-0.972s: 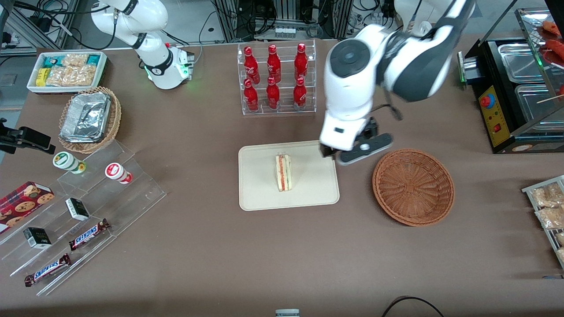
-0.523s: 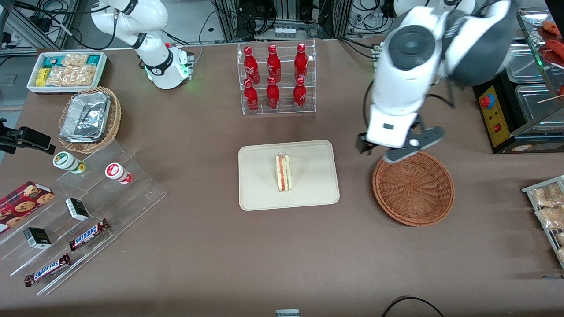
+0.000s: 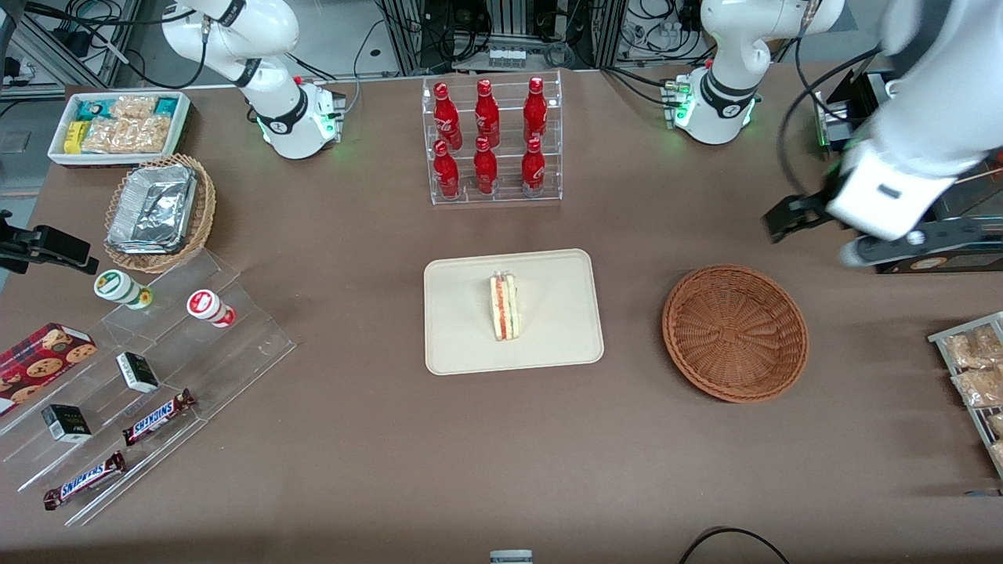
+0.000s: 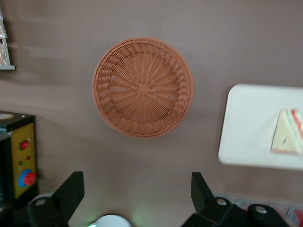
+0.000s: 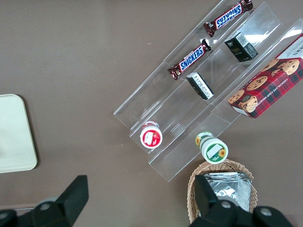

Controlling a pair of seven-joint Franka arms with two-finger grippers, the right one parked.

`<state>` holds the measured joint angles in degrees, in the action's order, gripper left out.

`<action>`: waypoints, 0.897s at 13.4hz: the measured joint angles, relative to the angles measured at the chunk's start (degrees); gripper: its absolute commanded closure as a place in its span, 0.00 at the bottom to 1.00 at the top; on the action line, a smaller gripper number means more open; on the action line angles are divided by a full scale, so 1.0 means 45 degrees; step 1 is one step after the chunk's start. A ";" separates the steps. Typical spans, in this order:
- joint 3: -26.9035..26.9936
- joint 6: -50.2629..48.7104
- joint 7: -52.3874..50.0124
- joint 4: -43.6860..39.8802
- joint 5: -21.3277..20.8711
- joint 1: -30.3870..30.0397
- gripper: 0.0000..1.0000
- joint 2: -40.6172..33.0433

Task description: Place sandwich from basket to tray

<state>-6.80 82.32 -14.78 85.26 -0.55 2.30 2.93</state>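
Note:
The sandwich (image 3: 504, 306) stands on edge in the middle of the cream tray (image 3: 462, 337), its red and green filling facing up. The reddish-brown basket (image 3: 735, 333) is empty and sits beside the tray, toward the working arm's end. My left gripper (image 3: 791, 216) is open and empty, raised above the table farther from the front camera than the basket, near the black machine. The left wrist view shows the open gripper (image 4: 136, 182) above bare table, with the basket (image 4: 143, 87), the tray (image 4: 246, 132) and the sandwich (image 4: 287, 138) apart from it.
A clear rack of red bottles (image 3: 490, 141) stands farther back than the tray. A black food warmer (image 3: 901, 180) and a rack of snack packets (image 3: 975, 376) are at the working arm's end. An acrylic stand with candy bars (image 3: 149, 368), a foil-filled tan basket (image 3: 159, 211) and a white bin (image 3: 121, 125) are at the parked arm's end.
My left gripper has swung away from the tray's edge, passed over the basket's rim and risen toward the working arm's end. The sandwich stays still on the tray.

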 measured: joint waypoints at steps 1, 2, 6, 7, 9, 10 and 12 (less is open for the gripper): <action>0.0698 -0.0046 0.1084 0.0266 0.0283 -0.0016 0.00 -0.0271; 0.1264 -0.0054 0.1844 0.0508 0.0448 -0.0037 0.00 -0.0505; 0.1574 -0.0024 0.2273 0.0882 0.0509 -0.0043 0.00 -0.0957; 0.1507 0.0021 0.2272 0.0825 0.0517 -0.0043 0.00 -0.0957; 0.1285 0.0495 0.2274 0.0696 0.0448 -0.0052 0.00 -0.0959; 0.1158 0.0716 0.2274 0.0668 0.0358 -0.0070 0.00 -0.0975; 0.0955 0.0795 0.2274 0.0821 0.0244 -0.0083 0.00 -0.1139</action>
<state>-2.51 85.89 -4.55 88.96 0.55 1.92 -2.19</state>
